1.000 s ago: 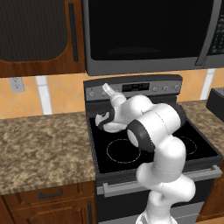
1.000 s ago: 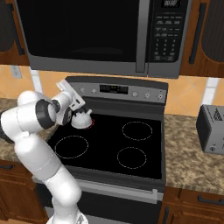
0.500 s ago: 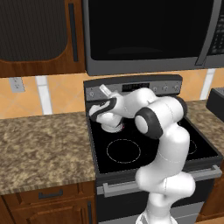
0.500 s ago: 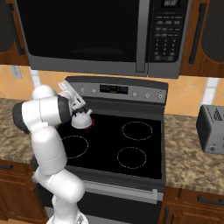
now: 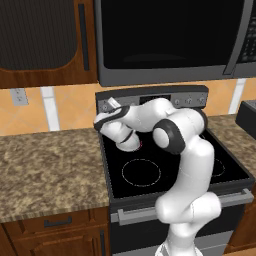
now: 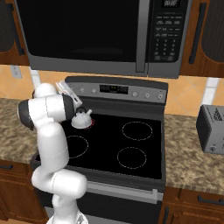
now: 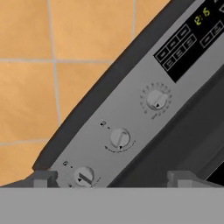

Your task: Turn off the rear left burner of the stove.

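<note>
The stove (image 5: 175,175) (image 6: 144,162) is a black glass-top range with a grey back panel (image 6: 118,89). Its rear left burner (image 6: 90,125) (image 5: 141,145) shows a red glow at its rim, and a white domed kettle (image 6: 82,119) stands on it. My gripper (image 5: 108,105) (image 6: 65,89) (image 7: 111,181) is at the panel's left end, open, with nothing between its fingers. In the hand view three round knobs run in a slanted row: one (image 7: 84,176) close by the left fingertip (image 7: 43,178), a middle one (image 7: 119,138) and a far one (image 7: 156,99). The dark display (image 7: 192,35) lies beyond them.
A black microwave (image 5: 165,40) (image 6: 100,35) hangs close above the panel. Speckled stone counter (image 5: 45,165) lies left of the stove, with a grey toaster (image 6: 212,129) on the right counter. Three unlit pale-ringed zones (image 6: 136,130) cover the rest of the glass.
My arm's elbow has risen slightly, and the arm is now more upright. The hand has stayed by the panel's left end, shifting slightly left. The kettle has not moved.
</note>
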